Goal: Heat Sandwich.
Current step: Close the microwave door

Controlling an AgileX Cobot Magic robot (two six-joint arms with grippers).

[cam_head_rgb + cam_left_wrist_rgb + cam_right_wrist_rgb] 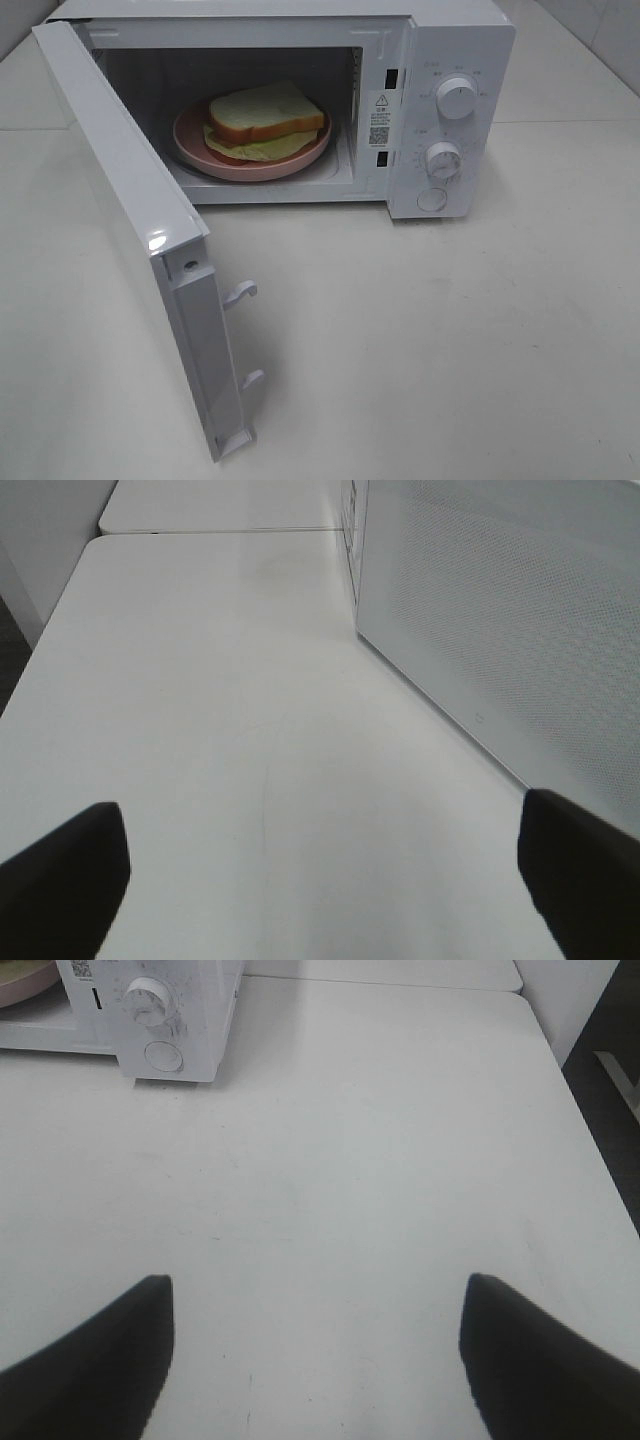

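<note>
Left pincer (320,865): spread wide and holding nothing, low over the bare tabletop (230,700), with the outer face of the microwave door (500,610) just to its right.
Right pincer (318,1345): spread and empty, over the near right of the tabletop. It is well apart from the microwave (180,1000), whose control panel shows far ahead.
High view: neither pincer appears in it.
Door (130,220): swung wide open toward the near left, latch hooks exposed on its free edge.
Sandwich place: the sandwich (268,112) lies on the pink plate (190,140) inside the microwave (450,40) cavity, roughly centred.
Sandwich look: square white bread with a pale tan crust. The top slice sits slightly askew, and yellow-green filling pokes out at the near left edge. It looks intact.
Done: loading appears finished, since food and plate are both fully inside.
Left: the door is not yet shut. The upper dial (457,98) and the lower dial (442,160) probably need setting after that.
Likely next: the left pincer seems best placed to push the door closed.
</note>
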